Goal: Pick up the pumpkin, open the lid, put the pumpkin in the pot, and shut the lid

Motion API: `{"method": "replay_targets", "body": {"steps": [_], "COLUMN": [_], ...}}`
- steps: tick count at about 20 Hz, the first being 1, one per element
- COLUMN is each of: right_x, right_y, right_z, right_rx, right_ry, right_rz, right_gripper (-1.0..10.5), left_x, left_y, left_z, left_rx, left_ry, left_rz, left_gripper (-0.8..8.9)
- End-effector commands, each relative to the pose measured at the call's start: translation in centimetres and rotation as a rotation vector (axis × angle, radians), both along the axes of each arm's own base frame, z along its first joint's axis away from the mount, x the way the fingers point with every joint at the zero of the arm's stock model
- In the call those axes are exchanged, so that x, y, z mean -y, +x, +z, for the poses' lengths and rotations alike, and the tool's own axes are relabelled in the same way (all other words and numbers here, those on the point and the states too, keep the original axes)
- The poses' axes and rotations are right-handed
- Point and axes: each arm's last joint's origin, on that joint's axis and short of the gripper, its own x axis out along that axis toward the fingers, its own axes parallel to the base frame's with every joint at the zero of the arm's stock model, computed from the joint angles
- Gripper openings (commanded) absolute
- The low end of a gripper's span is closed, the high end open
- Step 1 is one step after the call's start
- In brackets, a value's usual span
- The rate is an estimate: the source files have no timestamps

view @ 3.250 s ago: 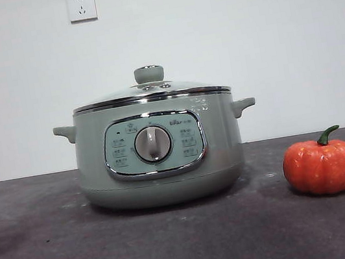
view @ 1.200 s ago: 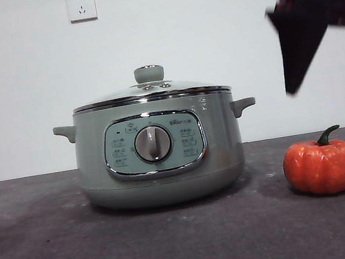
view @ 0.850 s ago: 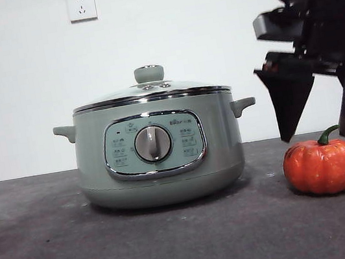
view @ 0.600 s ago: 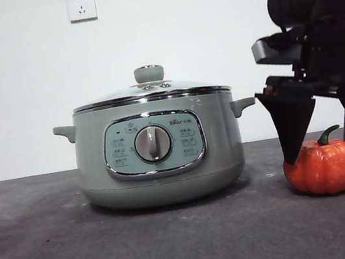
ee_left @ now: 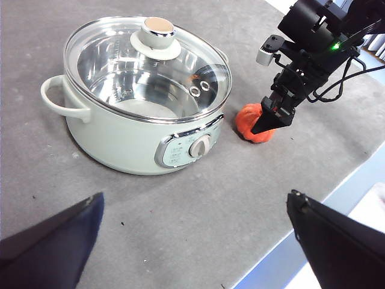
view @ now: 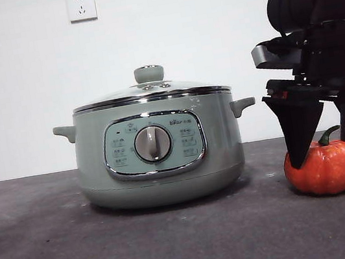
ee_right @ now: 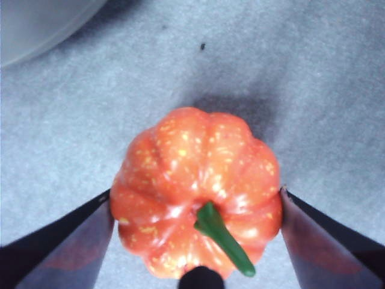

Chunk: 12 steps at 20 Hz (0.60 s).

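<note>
The right gripper (view: 331,150) is closed on the pumpkin (view: 323,168), which sits on the worktop (view: 178,247) near its right edge, beside the pot (view: 157,146). It has not lifted it yet. A good grasp would close evenly on the ribbed flanks, clear of the stem (ee_right: 224,238), then lift straight.

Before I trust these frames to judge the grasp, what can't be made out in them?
- Firmness of the right gripper's hold on the pumpkin: unclear in its wrist view; the jaws flank it closely.
- Pumpkin's far side: in the left wrist view, hidden by the right arm.
- Pot panel labels: front view, too small to read.
- Left gripper: only jaw tips show, cut off by the bottom edge.
</note>
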Motion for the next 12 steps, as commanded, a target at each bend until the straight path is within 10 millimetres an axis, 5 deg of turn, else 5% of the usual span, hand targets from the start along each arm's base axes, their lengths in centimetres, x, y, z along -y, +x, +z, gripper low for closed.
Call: {"method": "replay_targets", "body": {"steps": [1,5,12], "right_x": [0.0,0.3,2.0], "right_y": [0.1,-0.9,-5.9], "right_z": [-0.2,2.4,10.8], "right_rx": [-0.007,0.061,0.361], "right_ry": [-0.001,0.028,0.156], "right_rz": [-0.005,-0.02,-0.044], "right_gripper": [-0.2,-0.2,-0.2], "left_x": [0.0,0.0,0.9], "left_y": [0.0,1.0,5.9], "left_z": [0.1,0.6,2.9], "left_rx": [0.006,0.023,0.038], "left_ry": [-0.005,-0.031,-0.025], "left_rz": [-0.001,0.018,-0.009], "left_gripper": [7.78,7.78,7.78]}}
